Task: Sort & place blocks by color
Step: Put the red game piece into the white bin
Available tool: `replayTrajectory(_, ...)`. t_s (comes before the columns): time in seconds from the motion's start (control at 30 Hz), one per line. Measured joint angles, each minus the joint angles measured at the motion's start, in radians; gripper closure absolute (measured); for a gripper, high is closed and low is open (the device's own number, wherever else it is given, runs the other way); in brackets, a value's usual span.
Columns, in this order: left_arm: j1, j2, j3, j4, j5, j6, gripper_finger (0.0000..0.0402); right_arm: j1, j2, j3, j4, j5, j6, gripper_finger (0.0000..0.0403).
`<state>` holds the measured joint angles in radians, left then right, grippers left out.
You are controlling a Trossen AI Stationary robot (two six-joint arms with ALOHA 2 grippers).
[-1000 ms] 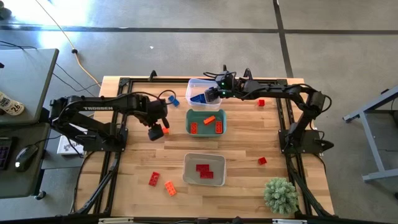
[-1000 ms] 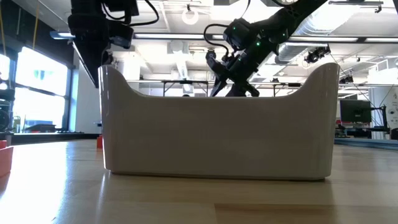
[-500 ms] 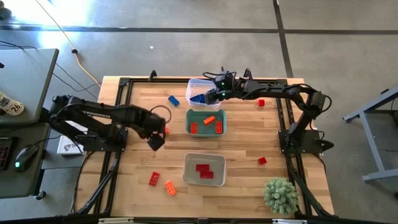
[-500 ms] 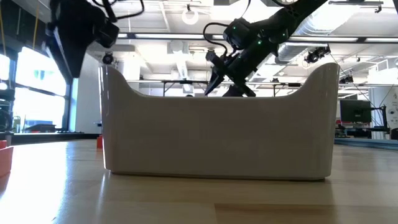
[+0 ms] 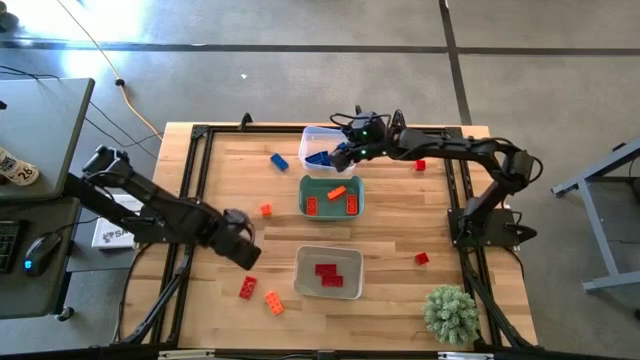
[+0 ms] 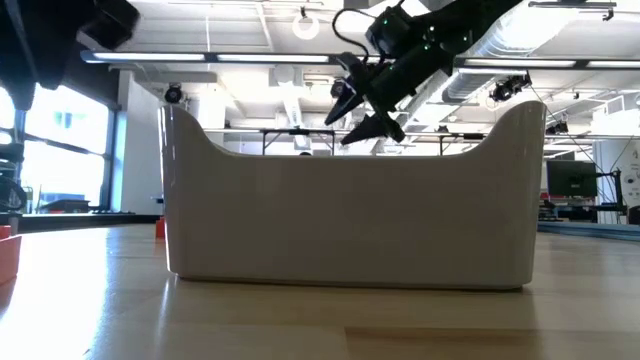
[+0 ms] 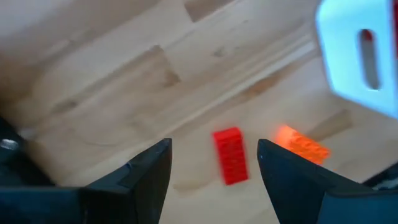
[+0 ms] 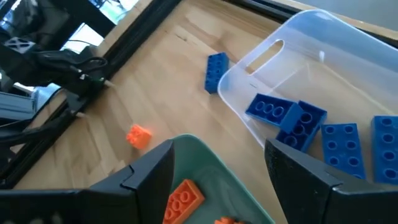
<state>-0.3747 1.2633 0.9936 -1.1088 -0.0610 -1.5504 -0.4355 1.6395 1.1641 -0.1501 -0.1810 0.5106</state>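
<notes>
Red block [image 7: 231,155] lies directly ahead between the open fingers of the left gripper [image 5: 243,252], long axis along the approach, orange block [image 7: 303,144] just beside it; lower left of high view. Right gripper [image 5: 343,155], open and empty, hangs over the clear bin [image 5: 312,137] of blue blocks [image 8: 292,118], upper centre. No legible writing

Left claw [image 5: 243,252] released orange block [image 5: 266,210], apparently, retreating.

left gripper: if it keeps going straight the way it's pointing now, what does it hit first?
Most likely the red block lying on the table. It sits centered between the open fingers of the left gripper in the wrist view, with an orange block just beside it. Depth is unclear.
</notes>
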Motion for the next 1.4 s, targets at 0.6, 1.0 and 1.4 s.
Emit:
replayTrajectory(0.6,-0.197,0.159,0.000,0.104,-0.104,-0.376,0.0177,0.045,-0.021,0.000,-0.010,-0.008,-0.022,0.0167)
replayTrajectory(1.0,-0.197,0.346,0.001,0.223,-0.065,-0.428,0.0177,0.045,-0.021,0.000,-0.046,-0.015,-0.032,0.0167)
replayTrajectory(1.4,-0.197,0.462,0.001,0.312,0.019,-0.454,0.0177,0.045,-0.021,0.000,-0.079,-0.040,-0.048,0.0167)
